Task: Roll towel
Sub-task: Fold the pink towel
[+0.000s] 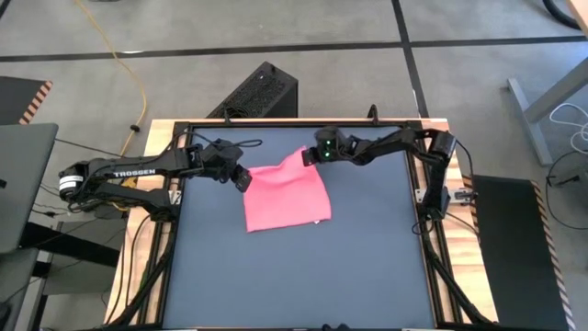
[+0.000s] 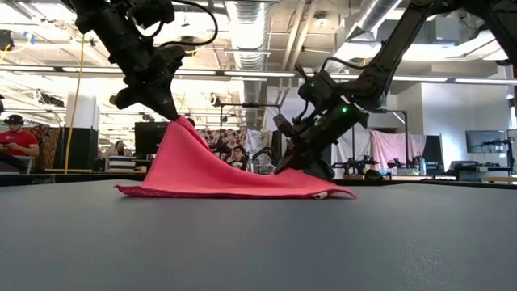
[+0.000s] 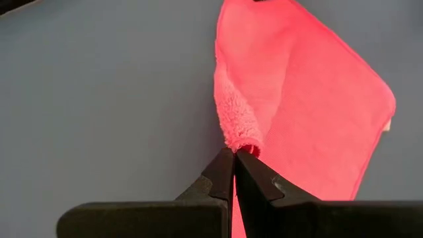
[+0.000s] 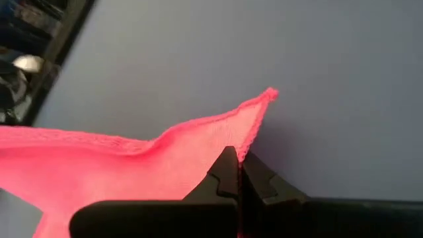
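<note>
The bright pink towel lies on the dark grey tabletop, toward its far middle. Its near edge rests flat on the table while its far corners are raised. My left gripper is shut on the far left corner, which stands highest, a peak in the low view. My right gripper is shut on the far right corner, held low just above the table. My left gripper pinches the towel's far left corner between its two fingertips, where the cloth is bunched into a small fold. It comes slanting down from the table's left. The corner is lifted clear, and the cloth slopes from it down to the table. My right gripper pinches the towel's far right corner just behind its tip, at the hemmed edge, between its two fingertips. It comes slanting down from the table's right. The corner is only slightly raised, and the tip sticks out past the fingers.
A black perforated box stands beyond the table's far edge. A raised black frame borders the tabletop. Bare tabletop stretches toward the near edge. People sit in the room behind.
</note>
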`<state>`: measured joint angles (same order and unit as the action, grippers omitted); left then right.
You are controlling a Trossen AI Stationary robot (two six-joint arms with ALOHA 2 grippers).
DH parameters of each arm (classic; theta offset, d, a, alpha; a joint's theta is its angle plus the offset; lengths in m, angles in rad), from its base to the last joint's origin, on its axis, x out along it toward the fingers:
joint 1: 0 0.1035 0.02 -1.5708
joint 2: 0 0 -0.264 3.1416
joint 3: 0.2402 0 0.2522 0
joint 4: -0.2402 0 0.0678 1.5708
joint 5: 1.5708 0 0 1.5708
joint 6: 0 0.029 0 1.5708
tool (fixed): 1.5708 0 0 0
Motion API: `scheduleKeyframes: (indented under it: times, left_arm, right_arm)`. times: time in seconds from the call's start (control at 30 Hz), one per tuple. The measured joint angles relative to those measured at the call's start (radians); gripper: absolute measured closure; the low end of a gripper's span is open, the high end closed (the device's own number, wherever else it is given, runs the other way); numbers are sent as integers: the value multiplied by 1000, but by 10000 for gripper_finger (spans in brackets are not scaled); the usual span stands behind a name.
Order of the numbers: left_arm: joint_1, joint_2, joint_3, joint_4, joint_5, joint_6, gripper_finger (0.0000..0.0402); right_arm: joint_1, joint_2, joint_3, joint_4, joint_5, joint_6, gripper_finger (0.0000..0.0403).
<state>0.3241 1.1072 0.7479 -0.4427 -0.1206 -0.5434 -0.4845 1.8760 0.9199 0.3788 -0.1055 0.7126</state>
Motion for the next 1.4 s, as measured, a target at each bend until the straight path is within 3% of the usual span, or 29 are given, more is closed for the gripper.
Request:
scheduleKeyframes:
  times: [0.13, 0.43, 0.8, 1.13, 1.4]
  left_arm:
    - [0, 0, 0, -9, -20, -32, 401]
    - [0, 0, 0, -117, -177, -98, 401]
    - [-28, 0, 0, -122, -277, -67, 401]
    - [-103, 0, 0, -67, -280, -37, 401]
    - [-162, 0, 0, -81, -314, -40, 402]
  right_arm:
    - [-3, -32, 0, 5, 27, -42, 391]
    - [0, -105, 0, -82, 49, -162, 391]
    - [6, -181, -10, -121, 92, -297, 391]
    - [18, -225, -10, -118, 54, -476, 391]
    - [66, -237, -10, -218, 51, -566, 391]
